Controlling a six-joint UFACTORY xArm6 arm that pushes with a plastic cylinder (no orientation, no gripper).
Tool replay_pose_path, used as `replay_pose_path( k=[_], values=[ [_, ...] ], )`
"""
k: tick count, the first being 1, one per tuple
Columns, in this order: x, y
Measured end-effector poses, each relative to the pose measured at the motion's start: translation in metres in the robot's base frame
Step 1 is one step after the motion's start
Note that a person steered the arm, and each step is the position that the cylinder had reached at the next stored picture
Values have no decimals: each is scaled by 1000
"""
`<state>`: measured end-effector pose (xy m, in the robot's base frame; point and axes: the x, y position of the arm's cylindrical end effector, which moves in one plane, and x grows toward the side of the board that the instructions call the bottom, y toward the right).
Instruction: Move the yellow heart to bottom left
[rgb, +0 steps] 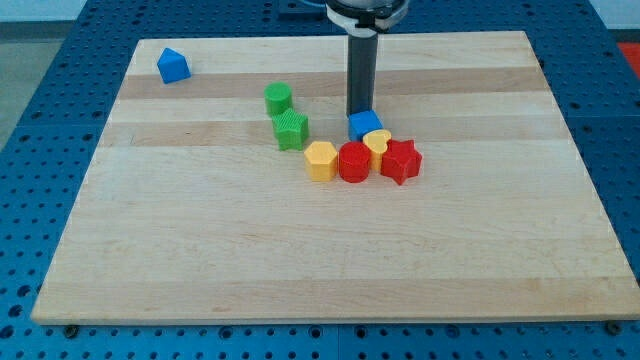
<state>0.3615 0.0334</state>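
Observation:
The yellow heart (377, 141) lies right of the board's middle, wedged between a blue cube (365, 124) above it, a red cylinder (354, 162) at its lower left and a red star (401, 161) at its lower right. My tip (359, 113) stands just behind the blue cube, touching or nearly touching its top edge. The heart is one block away from the tip, below it.
A yellow hexagon (320, 160) sits left of the red cylinder. A green star (291, 130) and a green cylinder (278, 99) lie further left. A blue triangular block (172, 66) is at the top left of the wooden board (200, 260).

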Motion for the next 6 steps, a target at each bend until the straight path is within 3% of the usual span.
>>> replay_pose_path(
  k=[3, 6],
  values=[
    [0, -45],
    [19, -139]
  ],
)
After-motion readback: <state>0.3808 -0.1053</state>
